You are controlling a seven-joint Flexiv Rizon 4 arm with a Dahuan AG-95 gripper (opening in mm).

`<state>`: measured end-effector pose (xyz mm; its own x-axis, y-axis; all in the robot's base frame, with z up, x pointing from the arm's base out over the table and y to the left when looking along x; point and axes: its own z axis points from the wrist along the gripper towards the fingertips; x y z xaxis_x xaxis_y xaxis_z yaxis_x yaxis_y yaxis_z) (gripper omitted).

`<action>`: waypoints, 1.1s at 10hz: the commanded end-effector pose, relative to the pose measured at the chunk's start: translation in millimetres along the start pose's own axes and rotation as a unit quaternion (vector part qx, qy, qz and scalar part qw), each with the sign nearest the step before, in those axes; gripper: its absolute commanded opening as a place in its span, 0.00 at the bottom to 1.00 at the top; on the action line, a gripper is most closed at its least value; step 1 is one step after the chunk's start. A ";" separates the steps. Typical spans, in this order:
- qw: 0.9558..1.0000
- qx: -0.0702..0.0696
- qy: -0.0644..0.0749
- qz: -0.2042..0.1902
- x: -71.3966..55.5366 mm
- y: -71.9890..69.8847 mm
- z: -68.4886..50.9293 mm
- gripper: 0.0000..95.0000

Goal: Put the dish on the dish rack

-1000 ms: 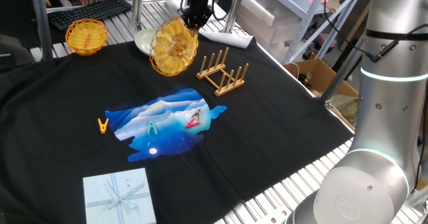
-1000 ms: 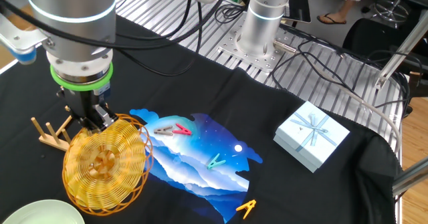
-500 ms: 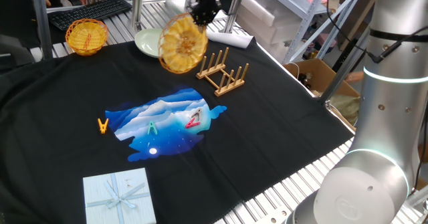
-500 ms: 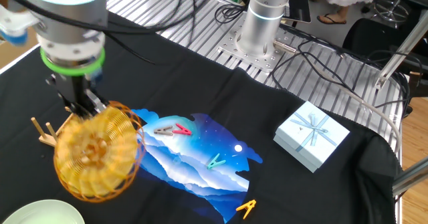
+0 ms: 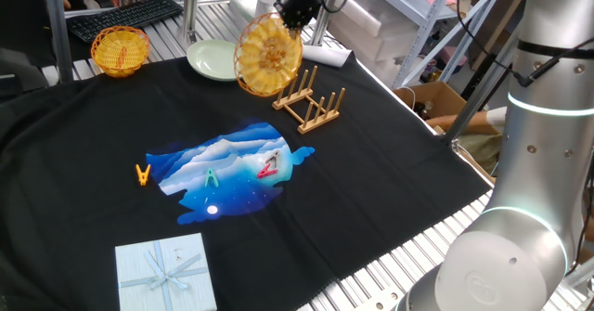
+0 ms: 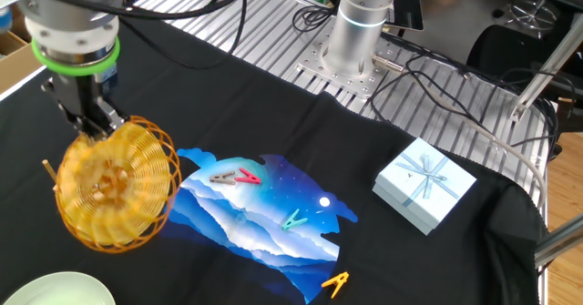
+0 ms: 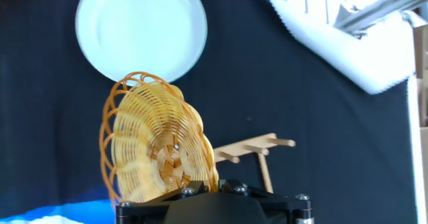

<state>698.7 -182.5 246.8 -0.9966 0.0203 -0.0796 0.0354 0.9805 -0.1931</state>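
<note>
The dish [image 5: 268, 55], a golden woven wicker plate, hangs on edge in the air, clamped at its rim by my gripper [image 5: 295, 14], which is shut on it. It is above and just left of the dish rack [image 5: 309, 100], a small light-wood rack with upright pegs on the black cloth. In the other fixed view the dish [image 6: 117, 184] hangs below the gripper [image 6: 91, 127] and hides most of the rack. In the hand view the dish [image 7: 157, 144] stands before the fingers, with the rack [image 7: 253, 150] to its right.
A pale green plate [image 5: 211, 58] lies behind the dish; it also shows in the hand view [image 7: 141, 30]. A small yellow woven basket [image 5: 120, 49] is at the back left. Clothespins [image 5: 143, 174] and a blue print lie mid-cloth. A gift box [image 5: 165, 271] is in front.
My gripper has lifted the dish and carried it to the right, toward the rack. The dish now hangs more upright and uncovers the pale green plate.
</note>
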 end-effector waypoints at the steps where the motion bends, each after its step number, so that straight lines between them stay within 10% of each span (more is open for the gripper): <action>1: 1.000 0.012 -0.003 -0.017 6.0 -13.7 -3.7 0.00; 11: 0.997 0.069 -0.003 -0.039 25.5 -58.9 -13.9 0.00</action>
<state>669.1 -238.0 270.8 -0.9966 -0.0541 -0.0627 -0.0300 0.9415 -0.3357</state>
